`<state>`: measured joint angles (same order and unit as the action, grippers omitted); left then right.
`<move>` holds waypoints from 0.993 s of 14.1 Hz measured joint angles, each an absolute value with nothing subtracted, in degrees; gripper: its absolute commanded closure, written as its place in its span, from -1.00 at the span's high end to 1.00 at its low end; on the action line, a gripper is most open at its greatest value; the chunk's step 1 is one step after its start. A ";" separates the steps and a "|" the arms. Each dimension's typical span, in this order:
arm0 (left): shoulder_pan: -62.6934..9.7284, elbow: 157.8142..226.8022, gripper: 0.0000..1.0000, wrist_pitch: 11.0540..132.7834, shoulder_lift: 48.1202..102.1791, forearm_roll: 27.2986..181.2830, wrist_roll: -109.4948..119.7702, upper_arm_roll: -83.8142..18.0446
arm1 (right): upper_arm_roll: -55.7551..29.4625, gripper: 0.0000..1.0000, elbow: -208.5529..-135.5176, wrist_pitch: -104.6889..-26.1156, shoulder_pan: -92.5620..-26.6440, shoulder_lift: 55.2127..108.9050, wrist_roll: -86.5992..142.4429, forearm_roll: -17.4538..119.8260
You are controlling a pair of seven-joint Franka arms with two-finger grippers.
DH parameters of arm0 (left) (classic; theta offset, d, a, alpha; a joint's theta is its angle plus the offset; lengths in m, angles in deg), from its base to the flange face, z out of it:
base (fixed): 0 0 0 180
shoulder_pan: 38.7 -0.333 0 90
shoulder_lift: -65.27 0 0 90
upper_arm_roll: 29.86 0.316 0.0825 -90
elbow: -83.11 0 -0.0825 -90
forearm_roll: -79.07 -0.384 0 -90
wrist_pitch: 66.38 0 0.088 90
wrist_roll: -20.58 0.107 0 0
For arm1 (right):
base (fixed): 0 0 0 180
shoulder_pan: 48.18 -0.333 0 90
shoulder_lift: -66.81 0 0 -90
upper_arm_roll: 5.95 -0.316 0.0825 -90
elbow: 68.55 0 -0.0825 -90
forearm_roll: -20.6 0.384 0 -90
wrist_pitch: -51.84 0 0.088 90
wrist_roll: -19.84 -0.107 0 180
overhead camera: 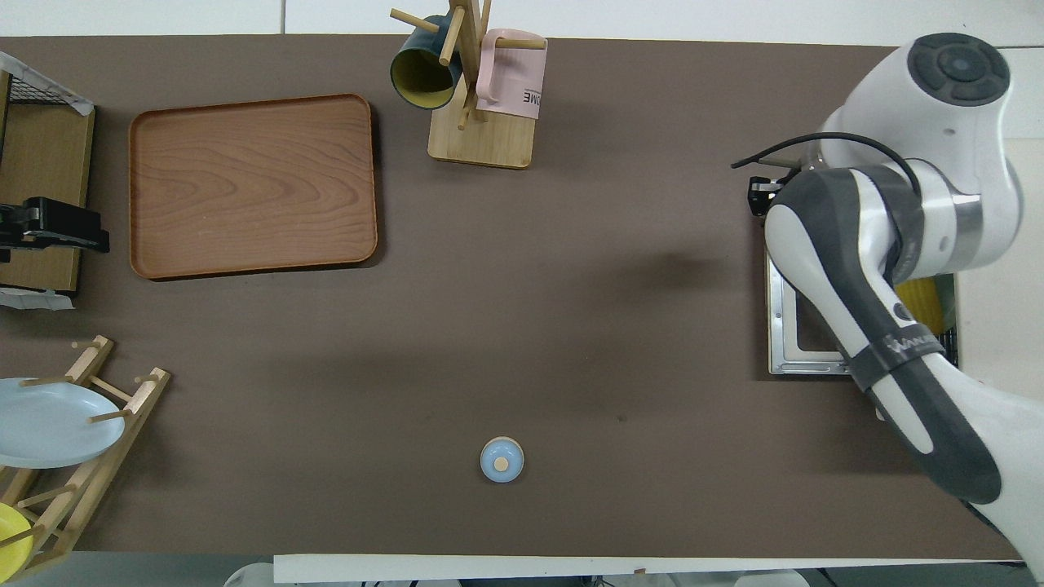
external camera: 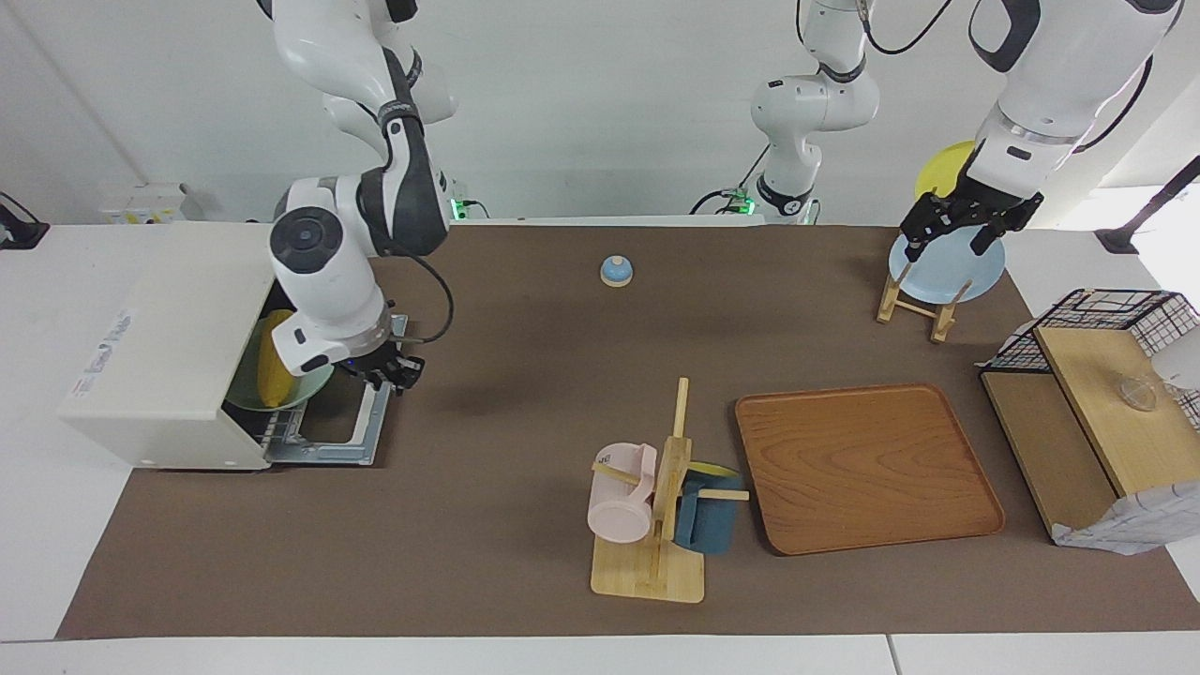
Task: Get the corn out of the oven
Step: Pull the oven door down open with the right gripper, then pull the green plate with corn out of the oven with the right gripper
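Oven [external camera: 159, 347]: off-white box at the right arm's end of the table, door [external camera: 352, 417] folded down flat onto the brown mat.

Corn [external camera: 272, 372]: yellow cob lying on a pale green plate [external camera: 246, 389] in the oven's mouth, on the wire rack; part of it is hidden by the right arm's wrist.

Right gripper [external camera: 389, 372]: hangs empty over the lowered door, just outside the oven's opening, apart from the corn. Whether its fingers are apart or together cannot be told.

Left gripper [external camera: 952, 225]: waits raised over the dish rack [external camera: 914, 300] at the left arm's end, fingers spread, holding nothing.

Dish rack: carries 1 pale blue plate [external camera: 947, 267] and 1 yellow plate [external camera: 942, 167].

Other items: 1 wooden tray [external camera: 867, 466]; 1 mug tree [external camera: 656, 525] with 1 pink mug [external camera: 621, 504] and 1 dark blue mug [external camera: 705, 511]; 1 small blue knobbed lid [external camera: 616, 271], nearer the robots than the mug tree.
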<state>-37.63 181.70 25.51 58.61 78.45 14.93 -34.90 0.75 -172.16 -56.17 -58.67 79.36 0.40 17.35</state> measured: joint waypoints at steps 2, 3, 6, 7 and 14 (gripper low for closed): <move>-37.63 181.70 1.00 25.51 58.61 78.45 14.93 -34.90 | 0.75 -0.09 -175.02 -56.18 -57.19 78.76 1.80 14.84; -37.63 181.70 1.00 25.51 58.61 78.45 14.93 -34.90 | 0.73 -0.08 -175.73 -56.18 -56.78 78.75 2.70 14.37; -37.63 181.70 1.00 25.51 58.61 78.45 14.94 -34.90 | 0.75 -0.02 -176.59 -56.19 -54.94 78.68 8.38 13.57; -37.63 181.70 1.00 25.51 58.61 78.45 14.93 -34.90 | 0.75 -0.02 -176.66 -56.19 -54.19 78.66 9.96 13.50; -37.63 181.71 1.00 25.22 58.61 78.45 14.93 -34.90 | 0.60 -0.91 -181.15 -61.48 -52.88 77.82 12.51 13.25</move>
